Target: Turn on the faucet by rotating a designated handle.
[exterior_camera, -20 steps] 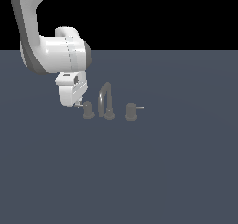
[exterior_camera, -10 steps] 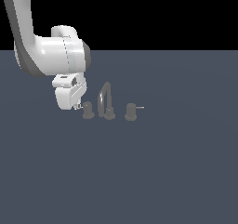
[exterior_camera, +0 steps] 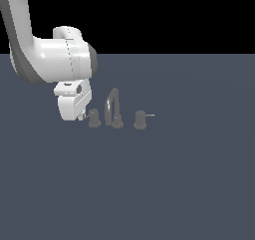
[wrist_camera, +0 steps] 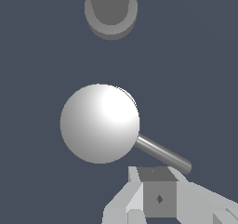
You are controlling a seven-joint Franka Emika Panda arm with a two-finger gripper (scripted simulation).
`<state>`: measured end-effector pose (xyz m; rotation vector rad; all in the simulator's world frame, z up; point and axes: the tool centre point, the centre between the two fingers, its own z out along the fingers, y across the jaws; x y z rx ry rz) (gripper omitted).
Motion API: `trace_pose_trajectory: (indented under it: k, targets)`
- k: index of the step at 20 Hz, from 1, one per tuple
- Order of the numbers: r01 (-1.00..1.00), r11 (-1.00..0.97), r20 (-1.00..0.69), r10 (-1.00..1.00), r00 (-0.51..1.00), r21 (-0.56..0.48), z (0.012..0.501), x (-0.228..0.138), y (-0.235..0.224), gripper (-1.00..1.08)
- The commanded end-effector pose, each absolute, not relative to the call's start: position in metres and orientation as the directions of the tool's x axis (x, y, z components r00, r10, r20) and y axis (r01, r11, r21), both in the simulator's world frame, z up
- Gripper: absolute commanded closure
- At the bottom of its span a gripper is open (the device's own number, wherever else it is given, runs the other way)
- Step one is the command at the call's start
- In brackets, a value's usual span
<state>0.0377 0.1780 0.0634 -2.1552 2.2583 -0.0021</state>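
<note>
The faucet (exterior_camera: 114, 110) stands on the dark floor: an arched spout between two squat knobs. The handle (exterior_camera: 94, 119) is the knob on the exterior view's left; its dark rod lever points toward my gripper (exterior_camera: 82, 116). In the wrist view the handle (wrist_camera: 100, 123) shows from above as a bright round top, with the lever (wrist_camera: 162, 153) running out from it to just in front of my gripper (wrist_camera: 158, 190). The fingers show together with no gap, holding nothing. I cannot tell whether they touch the lever.
The twin knob (exterior_camera: 140, 119) with its paler lever (exterior_camera: 149, 115) stands on the exterior view's right of the spout. The spout's round base (wrist_camera: 110, 9) shows beyond the handle in the wrist view. The white arm (exterior_camera: 55, 60) fills the upper left of the exterior view.
My gripper has moved a little toward the exterior camera. The handle's lever has swung the same way; the faucet's other parts look unmoved.
</note>
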Motion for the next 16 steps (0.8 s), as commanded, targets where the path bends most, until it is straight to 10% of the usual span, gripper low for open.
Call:
trace_pose_trajectory:
  k: [1, 16]
  targets:
    - [-0.998, 0.059, -0.004, -0.998, -0.059, -0.005, 0.064, 0.030, 0.164, 1.08]
    - [-0.997, 0.072, -0.001, -0.997, -0.072, 0.000, 0.064, 0.025, 0.112, 1.08]
